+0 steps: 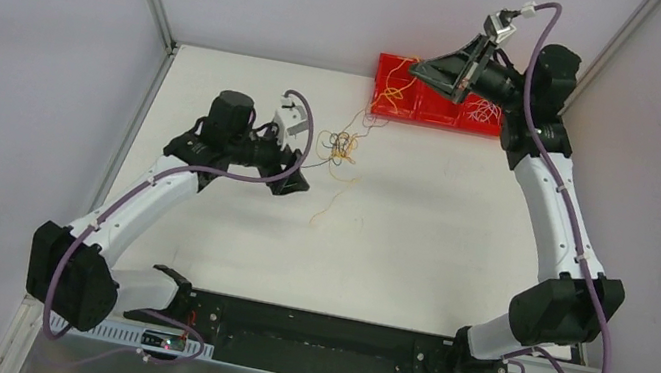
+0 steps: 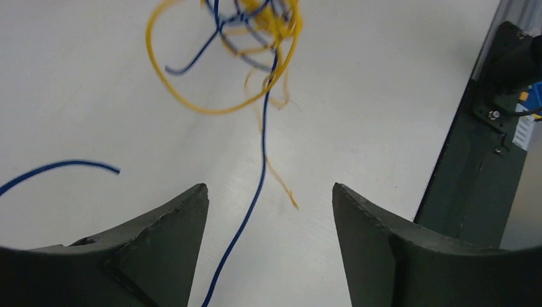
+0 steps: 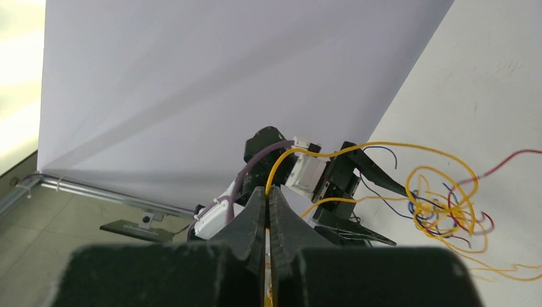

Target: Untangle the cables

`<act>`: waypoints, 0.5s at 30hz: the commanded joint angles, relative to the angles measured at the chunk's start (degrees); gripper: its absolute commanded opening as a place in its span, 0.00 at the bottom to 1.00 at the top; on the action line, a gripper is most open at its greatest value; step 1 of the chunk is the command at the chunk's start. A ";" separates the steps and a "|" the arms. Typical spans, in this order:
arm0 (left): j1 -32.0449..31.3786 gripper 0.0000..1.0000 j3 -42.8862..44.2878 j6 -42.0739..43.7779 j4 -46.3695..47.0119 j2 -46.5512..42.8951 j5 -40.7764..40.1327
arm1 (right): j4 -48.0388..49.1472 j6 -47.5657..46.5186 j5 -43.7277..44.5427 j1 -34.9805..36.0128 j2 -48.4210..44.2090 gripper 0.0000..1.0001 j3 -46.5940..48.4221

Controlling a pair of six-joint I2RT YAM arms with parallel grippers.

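Right tool (image 3: 268,192) pinched shut on yellow strand (image 3: 383,143), up over red tray (image 1: 425,111), far right. Left tool (image 2: 270,192) wide, blue wire (image 2: 263,160) loose between jaws. Cables (image 1: 344,148) clumped mid-table, far side. Likely best: left pins clump, right draws slowly. Table (image 1: 448,247) open near/right; back wall (image 1: 336,5) close behind tray.

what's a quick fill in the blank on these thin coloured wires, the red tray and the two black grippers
1. The thin wire pinched in the shut black right gripper is ___ in colour.
2. The black left gripper stands ___, a thin blue wire seen between its fingers.
3. The flat red plastic tray lies at the white table's ___ edge.
Missing: yellow; open; far.
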 commanded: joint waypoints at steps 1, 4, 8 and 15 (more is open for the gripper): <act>-5.70 0.71 8.32 -1.83 2.79 1.30 2.77 | -1.17 -3.47 -3.05 2.74 -2.94 0.00 -0.23; -6.88 0.72 10.36 -5.25 7.24 3.93 1.81 | -1.32 -3.69 -3.26 4.08 -2.57 0.00 -0.04; -8.68 0.74 11.39 -4.98 10.55 8.28 2.08 | -1.08 -3.63 -3.27 5.83 -2.62 0.00 0.27; -10.77 0.52 7.65 1.71 11.12 10.51 3.75 | 1.01 -0.64 -3.50 7.21 -2.50 0.00 1.82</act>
